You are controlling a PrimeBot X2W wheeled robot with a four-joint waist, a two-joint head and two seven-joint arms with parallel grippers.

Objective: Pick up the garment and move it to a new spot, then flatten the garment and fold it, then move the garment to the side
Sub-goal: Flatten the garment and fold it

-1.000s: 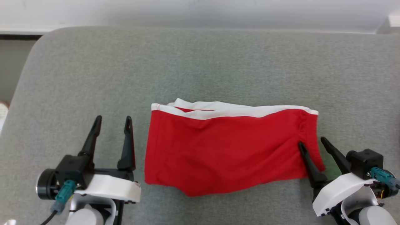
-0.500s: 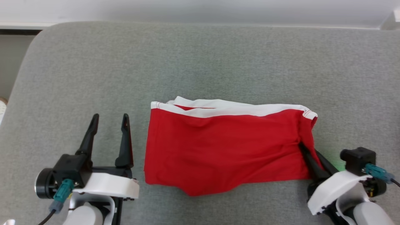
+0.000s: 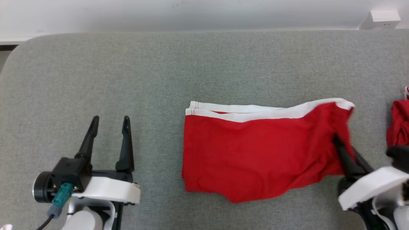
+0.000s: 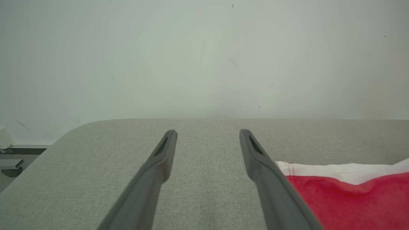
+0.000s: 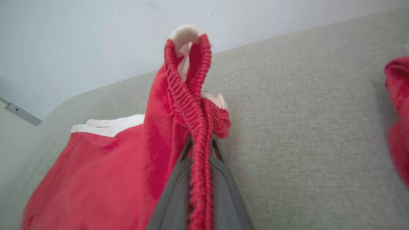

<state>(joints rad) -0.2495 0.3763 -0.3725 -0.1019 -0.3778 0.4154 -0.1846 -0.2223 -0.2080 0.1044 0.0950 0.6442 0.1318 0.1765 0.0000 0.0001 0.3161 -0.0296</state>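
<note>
The garment (image 3: 255, 153) is red with a white trim band and lies folded on the grey cushion (image 3: 159, 70). My right gripper (image 3: 344, 150) is shut on its gathered right edge, which is lifted and bunched off the cushion. In the right wrist view, the ribbed red hem (image 5: 191, 105) runs up between the closed fingers of the right gripper (image 5: 200, 142). My left gripper (image 3: 110, 118) rests open at the lower left, a hand's width from the garment's left edge. In the left wrist view, the left gripper (image 4: 208, 132) holds nothing, with the garment (image 4: 348, 198) beside its right finger.
Another red cloth (image 3: 397, 124) lies at the cushion's right edge, also seen in the right wrist view as a red cloth (image 5: 397, 111). A white box (image 3: 381, 17) sits at the far right by the pale wall. The cushion's rounded left corner (image 3: 12, 54) drops off.
My right gripper closed on the garment's right edge, lifted it and dragged the garment to the right. The head view has shifted too. The left gripper stayed open in place.
</note>
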